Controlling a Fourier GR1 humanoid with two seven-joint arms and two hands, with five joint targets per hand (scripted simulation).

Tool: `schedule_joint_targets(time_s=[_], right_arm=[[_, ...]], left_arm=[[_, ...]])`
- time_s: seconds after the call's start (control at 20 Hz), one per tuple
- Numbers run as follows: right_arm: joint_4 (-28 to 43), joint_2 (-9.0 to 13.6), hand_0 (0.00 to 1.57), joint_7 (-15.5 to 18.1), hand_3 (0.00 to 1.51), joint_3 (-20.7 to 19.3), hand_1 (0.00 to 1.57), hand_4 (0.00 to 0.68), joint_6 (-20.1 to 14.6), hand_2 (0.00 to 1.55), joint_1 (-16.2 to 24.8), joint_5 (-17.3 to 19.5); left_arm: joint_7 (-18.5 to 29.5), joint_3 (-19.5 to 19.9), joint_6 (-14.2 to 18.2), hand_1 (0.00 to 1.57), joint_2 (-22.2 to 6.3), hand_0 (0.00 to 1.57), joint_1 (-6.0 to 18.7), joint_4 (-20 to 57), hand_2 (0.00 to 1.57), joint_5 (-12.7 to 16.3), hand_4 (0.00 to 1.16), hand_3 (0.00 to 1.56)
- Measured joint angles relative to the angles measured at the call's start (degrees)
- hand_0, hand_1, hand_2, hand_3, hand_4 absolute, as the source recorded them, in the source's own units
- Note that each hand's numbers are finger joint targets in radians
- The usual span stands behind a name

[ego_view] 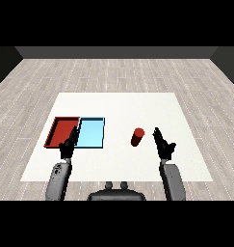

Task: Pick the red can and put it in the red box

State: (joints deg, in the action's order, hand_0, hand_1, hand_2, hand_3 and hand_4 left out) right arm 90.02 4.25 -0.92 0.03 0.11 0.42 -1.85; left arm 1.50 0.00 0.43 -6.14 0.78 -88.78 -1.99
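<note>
Right hand fingers straight, holding nothing; red can upright just left, apart.

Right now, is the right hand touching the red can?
Apart. The head view shows a strip of white table between the red can and the right hand, whose fingers are straight and curl round nothing.
</note>
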Motion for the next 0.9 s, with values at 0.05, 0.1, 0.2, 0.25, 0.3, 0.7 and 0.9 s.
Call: schedule_joint_targets(time_s=[0.05,0.1,0.2,0.25,0.3,0.7,0.9], right_arm=[[-0.4,0.3,0.0,0.2,0.0,-0.6,0.0,0.0,0.5,0.0,-0.2,-0.2],[-1.0,1.1,0.0,0.4,0.0,-1.5,0.0,0.0,1.2,0.0,-0.6,-0.7],[-3.0,3.3,0.0,1.3,0.0,-4.1,0.0,0.0,3.4,0.0,-1.6,-2.2],[-4.3,4.7,0.0,1.9,0.0,-5.6,0.0,0.0,4.6,0.0,-2.2,-3.0],[-5.6,5.9,0.0,2.6,0.0,-6.9,0.0,0.0,5.8,0.0,-2.4,-3.7],[-9.7,9.1,0.0,19.4,0.0,-12.8,0.0,0.0,13.0,0.0,-5.5,-8.5],[-13.0,10.2,0.0,22.8,0.0,-14.2,0.0,0.0,15.1,0.0,-7.7,-9.0]], left_arm=[[-0.1,0.1,-0.1,0.0,0.1,0.0,0.1,0.0,0.0,0.0,0.0,0.0],[-0.3,0.2,-0.2,0.0,0.3,0.0,0.1,0.0,0.0,0.0,0.0,0.0],[-1.0,0.3,-0.3,0.0,0.5,0.0,0.3,-0.1,0.0,0.2,0.0,0.0],[-1.4,0.4,-0.3,0.0,0.6,0.0,0.5,-0.1,0.0,0.3,0.0,0.0],[-1.8,0.1,-0.1,0.0,1.0,0.0,0.7,-0.1,0.0,0.2,0.0,0.0],[16.4,1.7,-1.3,0.0,3.9,0.0,1.9,-2.0,0.0,3.3,0.0,0.0],[19.2,2.6,-2.4,0.0,3.3,0.0,1.5,-2.1,0.0,4.1,0.0,0.0]])
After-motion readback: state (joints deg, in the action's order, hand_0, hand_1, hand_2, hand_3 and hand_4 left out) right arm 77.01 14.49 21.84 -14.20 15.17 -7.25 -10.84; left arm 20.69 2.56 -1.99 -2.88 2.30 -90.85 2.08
